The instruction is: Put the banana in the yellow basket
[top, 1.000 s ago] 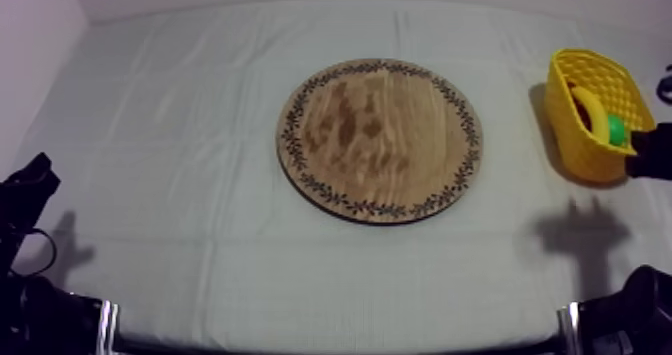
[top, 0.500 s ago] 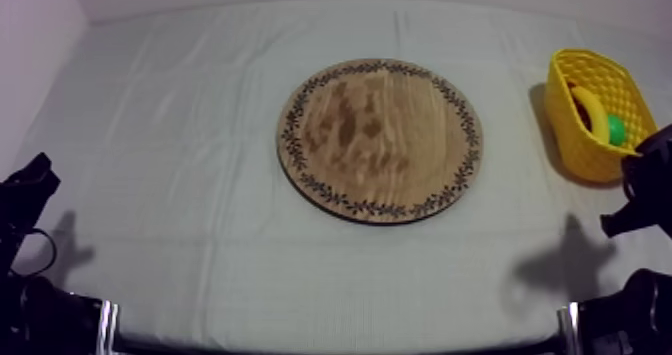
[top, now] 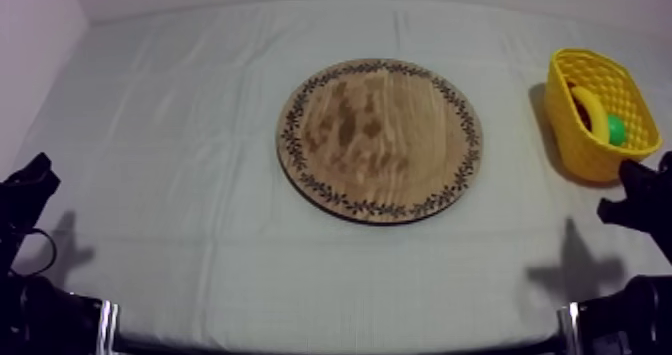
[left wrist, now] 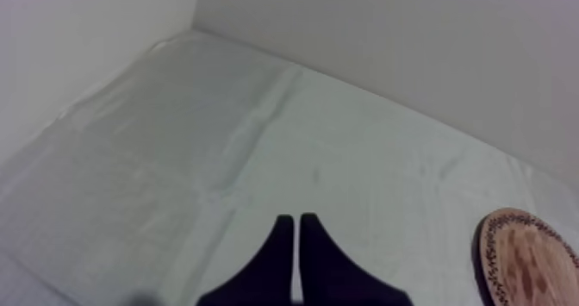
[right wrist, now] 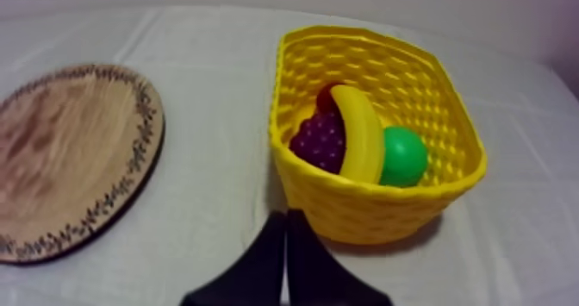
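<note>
The banana [right wrist: 358, 133] lies inside the yellow basket [right wrist: 370, 208], on top of a bunch of purple grapes [right wrist: 319, 142], with a green fruit [right wrist: 403, 155] and a small red fruit [right wrist: 326, 96] beside it. In the top view the basket [top: 590, 151] stands at the table's right with the banana [top: 589, 108] in it. The round wooden board [top: 380, 139] has nothing on it. My right gripper [right wrist: 285, 219] is shut, a narrow wedge just in front of the basket; it hangs low at the right [top: 640, 201]. My left gripper [left wrist: 297, 226] is shut over bare cloth.
The board's rim [left wrist: 527, 259] is far from the left gripper, and the board [right wrist: 69, 154] lies beside the basket in the right wrist view. My left arm [top: 25, 194] rests at the table's lower left edge. Bare cloth surrounds the board.
My right arm has drawn back from the basket toward the table's lower right, and its fingers have closed on nothing. The banana stays in the basket.
</note>
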You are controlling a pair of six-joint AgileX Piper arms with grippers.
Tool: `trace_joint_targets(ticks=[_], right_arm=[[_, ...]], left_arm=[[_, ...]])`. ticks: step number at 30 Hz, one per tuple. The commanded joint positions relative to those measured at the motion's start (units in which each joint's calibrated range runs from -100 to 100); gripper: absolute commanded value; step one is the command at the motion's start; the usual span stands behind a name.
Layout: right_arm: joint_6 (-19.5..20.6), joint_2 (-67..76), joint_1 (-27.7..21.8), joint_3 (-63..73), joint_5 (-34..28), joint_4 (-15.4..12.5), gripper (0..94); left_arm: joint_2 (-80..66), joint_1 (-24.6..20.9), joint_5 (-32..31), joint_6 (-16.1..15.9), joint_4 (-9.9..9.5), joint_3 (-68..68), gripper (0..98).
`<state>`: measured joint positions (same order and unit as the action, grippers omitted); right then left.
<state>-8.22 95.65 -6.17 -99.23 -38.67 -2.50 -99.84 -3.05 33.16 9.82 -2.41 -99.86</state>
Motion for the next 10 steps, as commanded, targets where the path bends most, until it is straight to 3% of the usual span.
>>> trace_joint_targets(ticks=[1, 10], right_arm=[[-0.6, 0.0, 0.9, -0.1, 1.0, 0.5, 0.4], [-2.9, 0.1, 2.0, -0.3, 1.4, 0.9, 0.4]], left_arm=[[0.0, 0.0, 0.0, 0.0, -0.01, 0.0, 0.1], [0.0, 0.0, 0.0, 0.0, -0.01, 0.0, 0.1]])
